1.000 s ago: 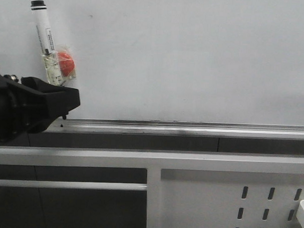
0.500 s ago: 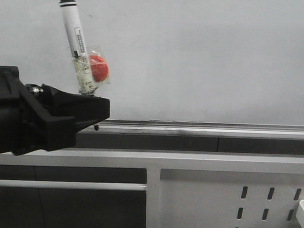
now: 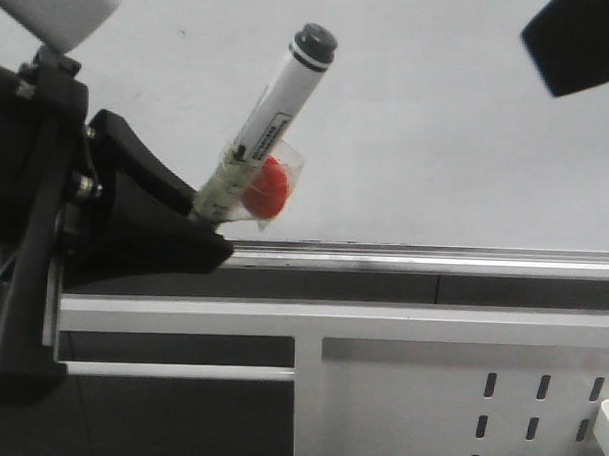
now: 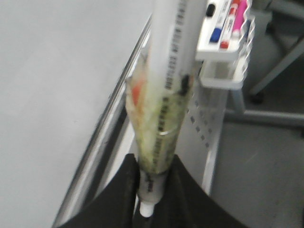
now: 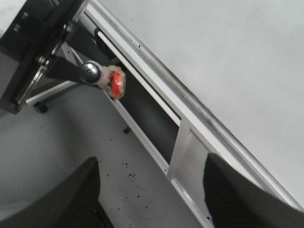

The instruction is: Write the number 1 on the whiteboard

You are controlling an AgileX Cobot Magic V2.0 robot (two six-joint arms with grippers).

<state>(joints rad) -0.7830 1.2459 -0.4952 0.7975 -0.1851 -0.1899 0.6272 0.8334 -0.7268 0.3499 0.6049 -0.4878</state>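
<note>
Swung the pen [image 3: 273,122] over to lean right, where half a second back it leaned a little left. Carried it further right along the board too, and brought the left gripper [image 3: 200,224] much closer to the camera. Also new: a dark bit of the right arm, up in the top corner of the front view.

Left gripper clamped tight on the low end of the pen. Red ball [image 3: 269,187] taped to the side of the pen under clear wrap, just above the fingers. Right gripper [image 5: 156,199] wide apart, holding nothing, hanging well away over the floor.

Whiteboard [image 3: 438,143] right behind the pen, plain and bare. No number 1 on it yet, so no writing done so far. Silver rail [image 3: 433,261] along the bottom edge of the board, with dark smudges on it.

Light, hard and smooth, this pen, so easy to slip or twist in the fingers. Best held low on the barrel, as now, and squeezed firmly. Soft and lumpy where the ball and wrap are, so not a good spot to pinch. Hard and shiny board, needing only a soft push from the tip.

Dark end up top looks like a cap, maybe, but too blurry to be sure.
</note>
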